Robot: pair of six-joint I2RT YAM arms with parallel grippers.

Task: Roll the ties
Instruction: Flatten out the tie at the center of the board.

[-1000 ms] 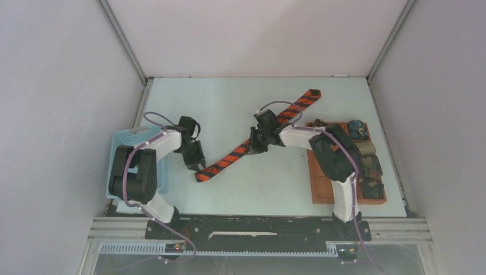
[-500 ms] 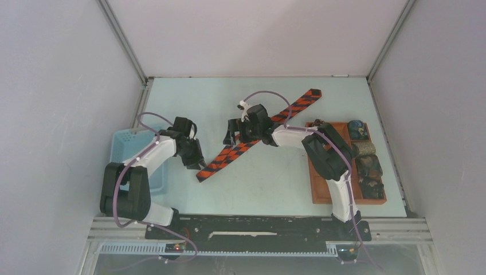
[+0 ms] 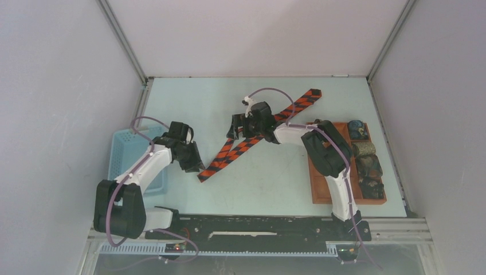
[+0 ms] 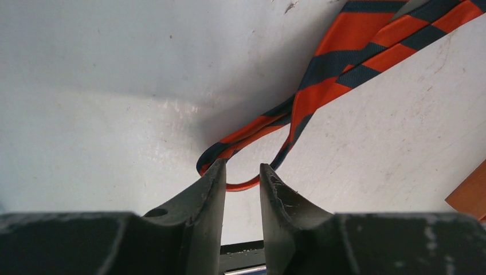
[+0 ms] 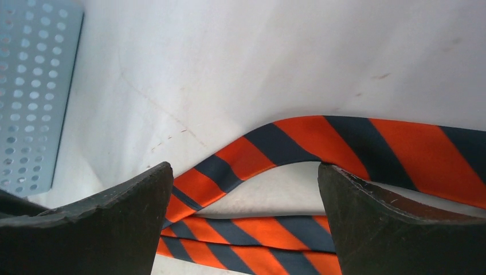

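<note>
The striped tie [image 3: 301, 104] runs across the worktop [image 3: 189, 103] from 7 o'clock to 1 o'clock, its near stretch now doubled over; the left jaws are slightly open at the looped near end; the right jaws, closed at the tie's middle a second ago, now stand wide apart just above it; we judge the first fold laid, so rolling can start from the loop.
</note>
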